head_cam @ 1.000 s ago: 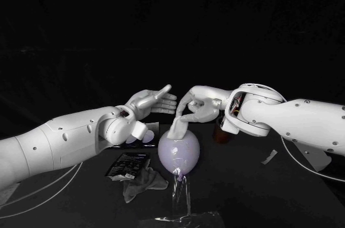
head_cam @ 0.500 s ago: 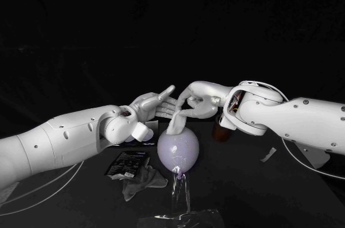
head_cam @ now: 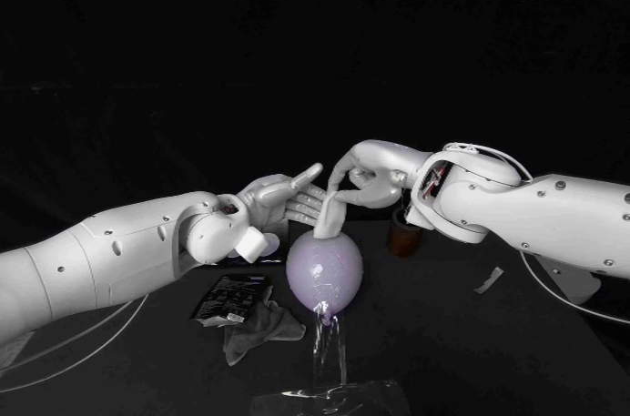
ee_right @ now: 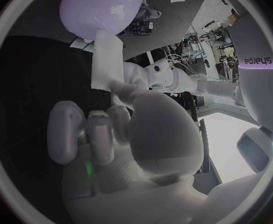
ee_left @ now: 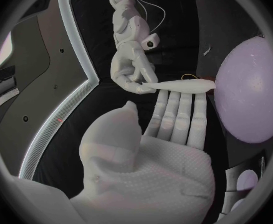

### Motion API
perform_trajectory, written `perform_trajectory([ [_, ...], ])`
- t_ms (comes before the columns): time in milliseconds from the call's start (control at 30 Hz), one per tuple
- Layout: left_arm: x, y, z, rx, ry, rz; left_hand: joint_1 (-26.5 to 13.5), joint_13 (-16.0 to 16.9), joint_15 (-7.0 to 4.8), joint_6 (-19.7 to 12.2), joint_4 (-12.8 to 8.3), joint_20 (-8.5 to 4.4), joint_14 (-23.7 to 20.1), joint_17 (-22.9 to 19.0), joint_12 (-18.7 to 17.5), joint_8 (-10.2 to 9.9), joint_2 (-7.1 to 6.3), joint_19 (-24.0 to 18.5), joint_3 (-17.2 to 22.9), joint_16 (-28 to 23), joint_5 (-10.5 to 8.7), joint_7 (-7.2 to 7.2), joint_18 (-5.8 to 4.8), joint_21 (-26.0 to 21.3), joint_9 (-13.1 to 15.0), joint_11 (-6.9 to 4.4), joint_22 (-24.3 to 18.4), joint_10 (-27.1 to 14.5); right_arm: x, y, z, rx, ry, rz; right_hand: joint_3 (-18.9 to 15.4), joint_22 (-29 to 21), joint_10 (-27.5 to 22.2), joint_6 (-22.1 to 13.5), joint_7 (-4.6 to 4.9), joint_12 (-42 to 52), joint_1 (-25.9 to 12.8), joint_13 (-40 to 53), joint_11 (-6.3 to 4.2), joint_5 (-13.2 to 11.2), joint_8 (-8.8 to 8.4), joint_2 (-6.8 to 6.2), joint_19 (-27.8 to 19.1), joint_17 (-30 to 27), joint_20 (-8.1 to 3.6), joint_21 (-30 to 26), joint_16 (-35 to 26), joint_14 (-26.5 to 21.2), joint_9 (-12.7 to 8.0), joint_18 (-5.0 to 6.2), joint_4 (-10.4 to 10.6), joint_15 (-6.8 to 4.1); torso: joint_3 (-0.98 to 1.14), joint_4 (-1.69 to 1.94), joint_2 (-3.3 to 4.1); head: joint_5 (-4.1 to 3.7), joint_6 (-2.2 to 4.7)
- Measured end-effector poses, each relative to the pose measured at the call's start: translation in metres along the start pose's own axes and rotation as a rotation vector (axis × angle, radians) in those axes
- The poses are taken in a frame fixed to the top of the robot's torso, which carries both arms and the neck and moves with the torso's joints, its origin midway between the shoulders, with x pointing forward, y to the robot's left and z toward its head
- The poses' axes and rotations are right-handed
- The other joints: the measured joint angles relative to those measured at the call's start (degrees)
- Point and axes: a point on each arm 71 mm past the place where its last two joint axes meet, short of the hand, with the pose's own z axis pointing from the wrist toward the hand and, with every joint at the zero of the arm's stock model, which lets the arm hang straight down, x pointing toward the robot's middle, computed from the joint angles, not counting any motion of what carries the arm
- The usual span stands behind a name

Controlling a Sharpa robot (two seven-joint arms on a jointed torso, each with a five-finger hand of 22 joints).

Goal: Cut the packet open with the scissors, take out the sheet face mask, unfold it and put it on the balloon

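A lilac balloon (head_cam: 324, 272) stands on a clear stand (head_cam: 329, 352) at the table's middle. Above it my right hand (head_cam: 365, 181) pinches the folded white sheet face mask (head_cam: 329, 218), whose lower end hangs down to the balloon's top. My left hand (head_cam: 282, 199) is held flat beside the mask, fingers stretched toward it and holding nothing. In the left wrist view the left hand (ee_left: 168, 149) lies just under the mask (ee_left: 180, 85), pinched by the right hand (ee_left: 131, 67), next to the balloon (ee_left: 248, 89). The right wrist view shows the mask (ee_right: 106, 59) reaching the balloon (ee_right: 102, 7).
The black packet (head_cam: 234, 299) lies on the table left of the balloon, with a crumpled grey cloth (head_cam: 263, 329) in front of it. A brown object (head_cam: 404, 240) stands behind the balloon, under my right arm. A small white strip (head_cam: 490, 281) lies at the right.
My right hand has moved a little with the mask, keeping its lower end at the balloon's top. My left hand has moved slightly and come closer under the right hand.
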Motion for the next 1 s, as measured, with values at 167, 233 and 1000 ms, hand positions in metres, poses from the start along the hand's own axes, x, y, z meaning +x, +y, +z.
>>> perform_trajectory([
  [167, 0.0000, 0.0005, -0.0010, -0.004, 0.006, 0.002, 1.1, 0.1, -0.91, 1.3, 0.0, -0.24, 3.0, 0.8, 0.0, 0.0, 1.06, 1.0, -1.1, 0.3, 0.00, 0.46, 0.08, -0.2, 0.2, -0.71, 0.0, 1.8, -0.0010, -0.0032, -0.0004, 0.016, -0.004, -0.019, 0.0, 0.0, 0.0, 0.0, 0.00, 0.0, 0.0, 0.0, 0.00, 0.0, 0.00, 0.00, 0.0, 0.0, 0.00, 0.0, 0.0, 0.0, 0.0, 0.00, 0.0, 0.00, -0.03, 0.02, 0.00, -0.04, -0.06],
  [233, 0.0000, 0.0006, -0.0012, -0.005, 0.007, 0.002, 1.4, 0.1, -1.14, 1.5, 0.0, -0.18, 3.2, 0.9, 0.0, 0.0, 1.41, 1.4, -1.5, 0.3, 0.00, 0.39, 0.59, -0.5, 0.3, -0.92, 0.0, 2.0, -0.0013, -0.0043, -0.0006, 0.021, -0.005, -0.025, 0.0, 0.0, 0.0, -0.1, 0.03, 0.0, 0.0, 0.0, 0.00, 0.0, 0.00, 0.00, 0.0, 0.0, 0.00, 0.0, 0.0, 0.0, 0.0, 0.00, 0.0, 0.00, -0.03, 0.03, 0.01, -0.04, -0.13],
  [1000, -0.0005, 0.0015, -0.0020, -0.012, 0.003, 0.057, 31.0, 0.0, -1.33, 4.4, -4.7, 0.03, 3.8, 3.2, -1.7, -1.5, -3.20, 2.4, -2.2, -2.2, 0.00, -1.02, 0.55, -3.5, 0.3, -1.88, -0.1, 3.5, -0.0018, -0.0069, -0.0012, 0.046, -0.007, -0.044, 0.0, 0.0, 0.0, 0.2, -0.01, 0.0, 0.0, 0.0, 0.00, -0.1, 0.06, 0.00, -0.1, 0.0, 0.05, 0.0, 0.0, 0.0, 0.1, 0.00, 0.0, 0.01, -0.03, 0.00, 0.01, 0.09, -0.44],
])
